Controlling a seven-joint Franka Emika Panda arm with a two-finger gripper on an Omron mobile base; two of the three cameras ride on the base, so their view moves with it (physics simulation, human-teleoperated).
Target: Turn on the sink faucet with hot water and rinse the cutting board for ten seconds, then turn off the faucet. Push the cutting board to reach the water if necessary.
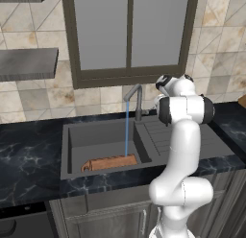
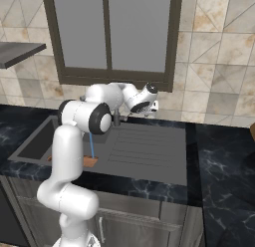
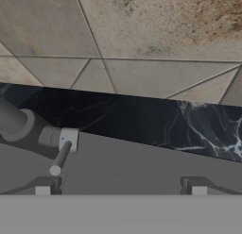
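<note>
The grey sink faucet (image 1: 137, 101) stands behind the dark sink (image 1: 72, 150). A thin light-blue stream of water (image 1: 127, 129) runs from its spout onto the right end of the reddish-brown cutting board (image 1: 109, 162), which lies along the basin's front wall. My gripper (image 2: 153, 107) hovers just right of the faucet post, over the back of the ribbed drainboard (image 2: 134, 149). In the hand view the gripper (image 3: 120, 191) is open and holds nothing. The faucet's small lever (image 3: 60, 157) sits just above and inside the left fingertip (image 3: 42, 190), beside the post's base (image 3: 13, 121).
Black marbled countertop (image 1: 29, 155) surrounds the sink, with a tiled wall and a dark-framed window (image 1: 129, 35) behind the faucet. A grey shelf (image 1: 29, 63) juts from the wall at the left. A brown object (image 1: 242, 101) shows at the right edge.
</note>
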